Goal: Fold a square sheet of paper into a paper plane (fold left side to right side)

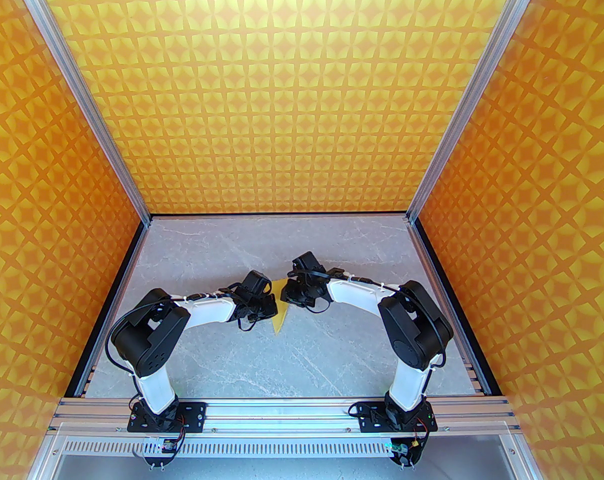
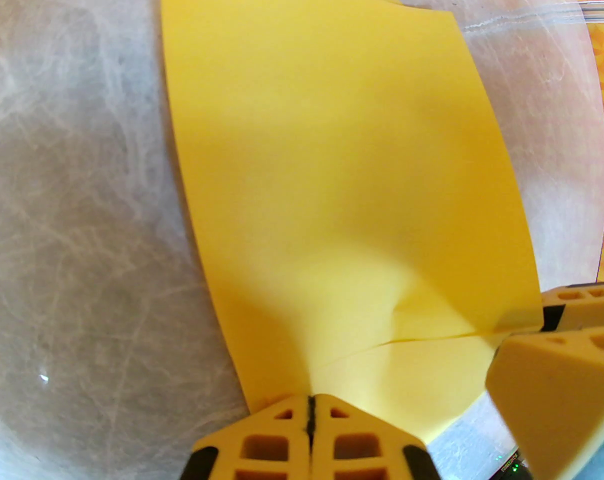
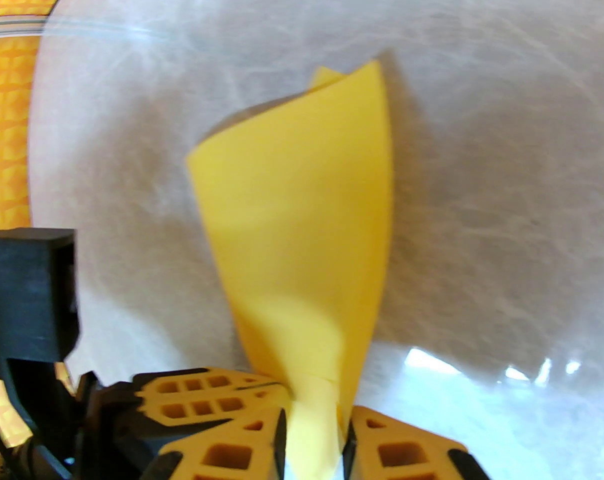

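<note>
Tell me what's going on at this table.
A yellow sheet of paper is being folded above the grey table. The left gripper is shut, pinching one end of the sheet, which is doubled over and curls loosely. The right gripper sits at the neighbouring edge, its jaws slightly parted with the paper between them. The fold is not yet creased flat.

Paper (image 2: 332, 168): thin, plain bright yellow, loosely doubled over, creased across near the grippers, layers bowing apart. At the middle of the table (image 1: 332, 363), one corner pointing near; probably raised off the surface.
</note>
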Motion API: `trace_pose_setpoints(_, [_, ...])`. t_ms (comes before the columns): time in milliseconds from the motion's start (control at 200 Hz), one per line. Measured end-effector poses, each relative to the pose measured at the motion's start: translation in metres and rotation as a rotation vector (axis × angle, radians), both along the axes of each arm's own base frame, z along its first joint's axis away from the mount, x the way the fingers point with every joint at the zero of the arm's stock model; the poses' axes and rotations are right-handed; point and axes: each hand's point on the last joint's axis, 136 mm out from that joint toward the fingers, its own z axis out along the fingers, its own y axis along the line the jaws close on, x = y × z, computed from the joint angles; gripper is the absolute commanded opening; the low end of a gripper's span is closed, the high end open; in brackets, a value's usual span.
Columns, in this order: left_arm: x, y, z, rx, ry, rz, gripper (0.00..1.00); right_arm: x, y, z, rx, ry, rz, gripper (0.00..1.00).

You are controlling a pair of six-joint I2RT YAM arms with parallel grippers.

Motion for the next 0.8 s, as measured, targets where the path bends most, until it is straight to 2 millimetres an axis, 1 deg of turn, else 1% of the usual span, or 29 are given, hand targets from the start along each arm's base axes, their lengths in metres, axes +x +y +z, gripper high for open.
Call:
trace_pose_setpoints(105, [0.000, 0.000, 0.000, 0.000, 0.000, -0.001, 0.00, 0.000, 0.009, 0.004, 0.060, 0.000, 0.003, 0.25])
trace_pose_setpoints(200, [0.000, 0.000, 0.000, 0.000, 0.000, -0.001, 0.00, 0.005, 0.018, 0.013, 0.122, -0.010, 0.001, 0.25])
trace_pose_setpoints(250, [0.000, 0.000, 0.000, -0.001, 0.000, -0.001, 0.00, 0.007, 0.021, 0.014, 0.137, -0.013, -0.005, 0.25])
trace_pose_setpoints(420, [0.000, -0.001, 0.001, -0.004, -0.002, -0.005, 0.01, 0.014, 0.027, 0.010, 0.183, -0.001, -0.027, 0.25])
trace_pose_setpoints(495, [0.000, -0.001, 0.001, -0.005, -0.003, -0.005, 0.02, 0.015, 0.029, 0.006, 0.191, 0.007, -0.029, 0.23])
trace_pose_setpoints(615, [-0.001, 0.000, 0.002, -0.007, -0.007, -0.004, 0.05, 0.015, 0.031, 0.001, 0.200, 0.020, -0.029, 0.23])
trace_pose_setpoints(715, [-0.005, 0.003, 0.008, -0.014, -0.014, -0.004, 0.06, 0.015, 0.033, 0.001, 0.205, 0.020, -0.028, 0.23])
trace_pose_setpoints(800, [-0.004, 0.008, 0.018, -0.031, -0.032, 0.009, 0.10, 0.015, 0.033, 0.001, 0.207, 0.020, -0.027, 0.23])
